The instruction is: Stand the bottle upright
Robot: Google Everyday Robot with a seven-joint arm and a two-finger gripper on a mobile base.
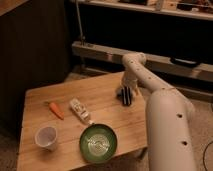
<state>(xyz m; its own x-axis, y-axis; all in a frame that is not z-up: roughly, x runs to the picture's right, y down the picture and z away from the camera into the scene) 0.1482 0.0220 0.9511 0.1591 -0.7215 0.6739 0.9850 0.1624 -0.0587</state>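
The bottle (80, 110) is a slim whitish plastic bottle with a pale label. It lies on its side near the middle of the wooden table (105, 90), with its narrow cap toward the front right. My gripper (126, 96) hangs over the table's right part, well to the right of the bottle and apart from it, with its dark fingers pointing down. It holds nothing that I can see.
An orange carrot (56, 110) lies left of the bottle. A white translucent cup (46, 137) stands at the front left. A green bowl (98, 143) sits just in front of the bottle. My white arm (165, 120) covers the table's right edge. A metal shelf frame (150, 57) stands behind.
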